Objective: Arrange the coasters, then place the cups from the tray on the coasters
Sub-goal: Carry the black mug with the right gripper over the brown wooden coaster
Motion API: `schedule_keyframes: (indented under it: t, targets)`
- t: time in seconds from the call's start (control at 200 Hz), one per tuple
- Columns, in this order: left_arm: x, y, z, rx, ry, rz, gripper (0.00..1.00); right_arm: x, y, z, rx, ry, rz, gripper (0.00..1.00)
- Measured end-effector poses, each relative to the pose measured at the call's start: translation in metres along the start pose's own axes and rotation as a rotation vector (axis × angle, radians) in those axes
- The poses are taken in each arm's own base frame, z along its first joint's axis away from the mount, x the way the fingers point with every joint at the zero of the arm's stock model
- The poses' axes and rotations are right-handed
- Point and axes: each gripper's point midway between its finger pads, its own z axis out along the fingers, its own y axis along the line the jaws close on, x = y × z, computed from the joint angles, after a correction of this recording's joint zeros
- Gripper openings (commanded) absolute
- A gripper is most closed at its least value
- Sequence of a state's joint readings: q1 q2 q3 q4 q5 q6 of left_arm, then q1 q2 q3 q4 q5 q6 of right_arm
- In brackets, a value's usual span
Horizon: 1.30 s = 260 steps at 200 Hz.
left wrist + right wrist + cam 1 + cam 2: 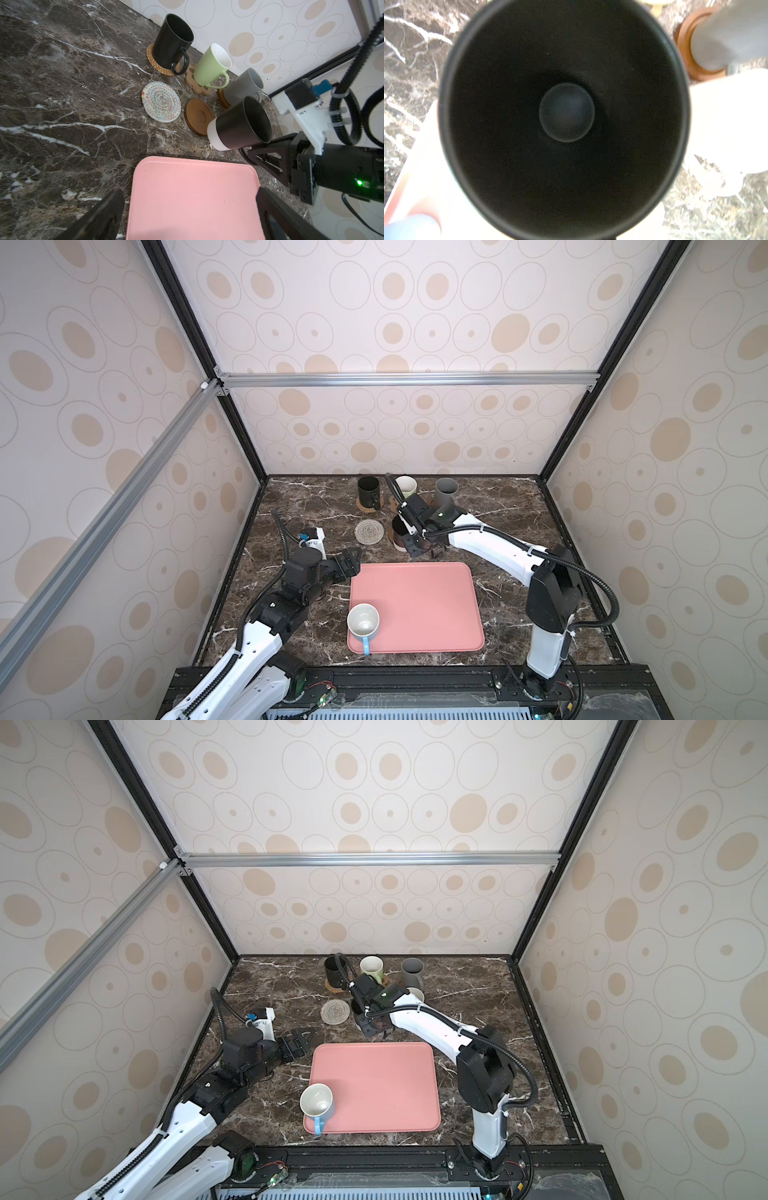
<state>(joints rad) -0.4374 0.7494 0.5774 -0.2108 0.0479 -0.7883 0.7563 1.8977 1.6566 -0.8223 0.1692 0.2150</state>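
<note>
My right gripper [415, 548] [250, 153] is shut on a black cup [398, 531] [358, 1011] [239, 124] with a white base, gripping at its handle side. The cup hangs by the near edge of a bare brown wooden coaster [198, 116]; its dark inside fills the right wrist view [566, 112]. A beige woven coaster [368, 531] [161, 101] lies bare beside it. The pink tray [424, 597] [382, 1077] holds a light blue cup [363, 622] at its near left corner. My left gripper [353, 561] [190, 191] is open at the tray's far left corner.
In the back row, a black cup [172, 41] stands on a rattan coaster [152, 57]. A green cup [212, 64] stands on a paw coaster [190, 76], and a grey cup [241, 87] on a brown disc [685, 47]. Another cup's pale rim [417, 994] shows behind the right arm.
</note>
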Motion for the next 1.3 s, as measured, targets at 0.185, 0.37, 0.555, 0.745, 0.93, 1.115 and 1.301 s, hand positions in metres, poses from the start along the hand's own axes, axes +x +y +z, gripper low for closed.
schedule_keyframes:
  t: [0.185,0.37,0.555,0.745,0.93,1.115,1.301]
  targets:
    - [-0.003,0.000,-0.006,0.007,-0.020,-0.002,1.00,-0.017,-0.007,0.013,0.001,0.001,-0.009,0.13]
    - [-0.001,0.002,-0.008,0.005,-0.021,-0.009,1.00,-0.026,-0.014,0.027,0.011,0.010,-0.022,0.12]
    - [0.000,0.003,-0.010,0.009,-0.025,-0.016,1.00,-0.033,-0.017,0.043,0.018,0.024,-0.033,0.12]
    - [0.000,0.003,-0.012,0.011,-0.026,-0.028,1.00,-0.036,-0.019,0.058,0.024,0.041,-0.036,0.12]
    - [0.006,0.008,-0.011,0.005,-0.019,-0.040,1.00,-0.036,-0.021,0.067,0.028,0.052,-0.031,0.12]
    - [0.009,0.010,-0.010,-0.002,-0.011,-0.051,1.00,-0.035,-0.026,0.071,0.033,0.060,-0.024,0.12]
    - [0.009,0.010,-0.011,-0.001,-0.012,-0.054,1.00,-0.037,-0.031,0.072,0.036,0.054,-0.013,0.12]
